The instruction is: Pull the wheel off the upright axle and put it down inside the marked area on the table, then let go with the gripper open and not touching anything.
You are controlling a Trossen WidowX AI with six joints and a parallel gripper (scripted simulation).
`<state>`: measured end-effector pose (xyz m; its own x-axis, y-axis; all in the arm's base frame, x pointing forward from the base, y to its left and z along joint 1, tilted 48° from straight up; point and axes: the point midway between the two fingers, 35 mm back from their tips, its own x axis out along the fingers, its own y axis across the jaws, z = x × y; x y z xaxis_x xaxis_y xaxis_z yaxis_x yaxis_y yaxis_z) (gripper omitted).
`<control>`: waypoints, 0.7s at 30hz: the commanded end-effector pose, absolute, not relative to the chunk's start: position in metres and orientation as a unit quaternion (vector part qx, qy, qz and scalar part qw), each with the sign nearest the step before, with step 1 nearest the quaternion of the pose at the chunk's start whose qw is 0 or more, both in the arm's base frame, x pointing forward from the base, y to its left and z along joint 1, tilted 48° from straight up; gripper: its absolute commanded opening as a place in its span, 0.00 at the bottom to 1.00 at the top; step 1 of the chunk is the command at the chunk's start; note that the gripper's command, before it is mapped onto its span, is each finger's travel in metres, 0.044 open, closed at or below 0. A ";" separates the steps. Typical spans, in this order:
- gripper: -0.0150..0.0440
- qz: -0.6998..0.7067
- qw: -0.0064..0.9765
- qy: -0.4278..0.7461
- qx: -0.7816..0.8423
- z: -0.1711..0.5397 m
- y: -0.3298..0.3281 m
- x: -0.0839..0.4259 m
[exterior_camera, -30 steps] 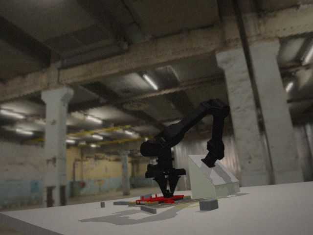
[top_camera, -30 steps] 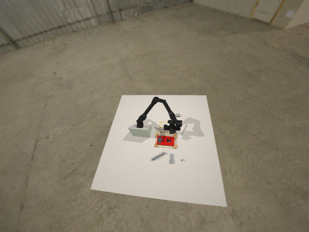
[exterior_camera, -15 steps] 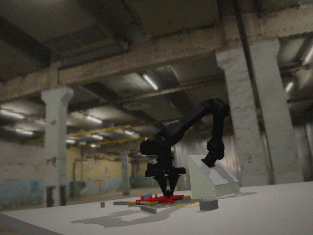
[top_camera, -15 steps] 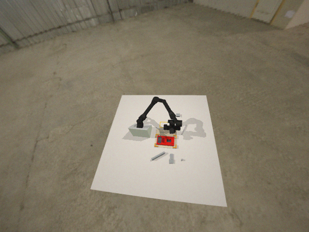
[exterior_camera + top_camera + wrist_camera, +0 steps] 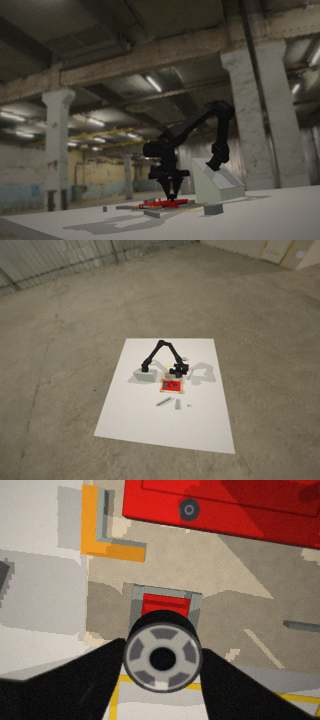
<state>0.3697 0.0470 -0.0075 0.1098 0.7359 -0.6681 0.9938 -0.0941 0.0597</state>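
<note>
1. Centrally in the wrist view, a round wheel with a black tyre and grey spoked hub (image 5: 171,196) (image 5: 144,659) faces upward between the two black fingers of the parallel-jaw gripper (image 5: 178,374) (image 5: 171,195) (image 5: 162,651).
2. The gripper is closed on the wheel, one finger on each side, and points straight down.
3. Below the wheel, a small red block (image 5: 165,602) sits within a grey U-shaped bracket (image 5: 135,610) on a flat beige board (image 5: 190,565). The upright axle is hidden, so I cannot tell whether the wheel is clear of it.
4. The marked area, a thin yellow outline (image 5: 165,369) (image 5: 114,705) on the white table (image 5: 165,426) (image 5: 258,211) (image 5: 30,510), lies beside the board. The wheel is above the table, and has not been put down there.
5. Near the wheel is a large red rectangular body (image 5: 169,385) (image 5: 152,204) (image 5: 225,510), with orange corner markers around it.
6. The black jointed arm (image 5: 155,351) (image 5: 196,124) arches from a pale green wedge-shaped base (image 5: 146,376) (image 5: 206,183).
</note>
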 end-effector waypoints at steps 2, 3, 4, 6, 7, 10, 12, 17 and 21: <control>0.25 -0.245 0.265 0.618 0.699 -0.004 0.044 0.371; 0.25 -0.245 0.265 0.618 0.699 -0.004 0.044 0.371; 0.25 -0.245 0.264 0.618 0.699 -0.004 0.043 0.371; 0.25 -0.245 0.264 0.618 0.699 -0.003 0.043 0.371; 0.25 -0.245 0.264 0.618 0.699 -0.003 0.043 0.371; 0.25 -0.245 0.264 0.618 0.699 -0.002 0.042 0.371; 0.25 -0.245 0.264 0.618 0.699 -0.002 0.041 0.370; 0.25 -0.245 0.264 0.618 0.698 -0.001 0.040 0.370; 0.25 -0.245 0.264 0.618 0.698 0.000 0.039 0.370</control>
